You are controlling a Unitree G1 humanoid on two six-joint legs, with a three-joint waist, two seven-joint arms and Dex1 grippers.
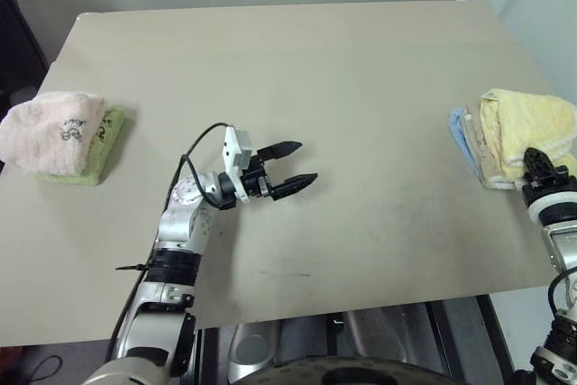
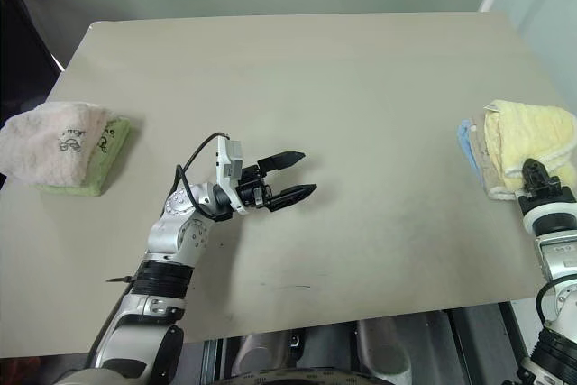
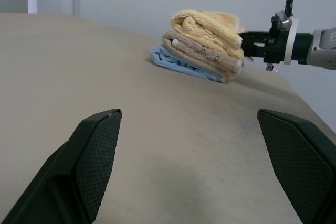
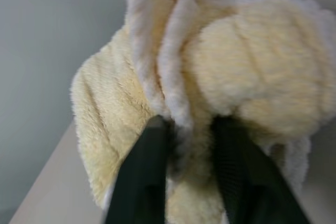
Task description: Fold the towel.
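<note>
The towel [image 1: 532,123] is pale yellow and fluffy, and it lies folded on top of a small stack at the table's right edge. My right gripper [image 1: 539,161] is at its near side. In the right wrist view the two fingers [image 4: 152,145] stand part way apart, with a fold of the towel [image 4: 252,72] bulging between them, so the right gripper [image 4: 189,129] is closed on the towel. My left gripper [image 1: 297,164] hovers over the middle of the table, pointing right toward the stack, wide open with nothing between its fingers [image 3: 94,145].
Under the towel lie a beige towel [image 3: 199,51] and a blue one [image 3: 178,64]. At the table's left edge a pink towel [image 1: 50,128] sits on a green one [image 1: 95,164]. The table [image 1: 361,87] ends close behind the right stack.
</note>
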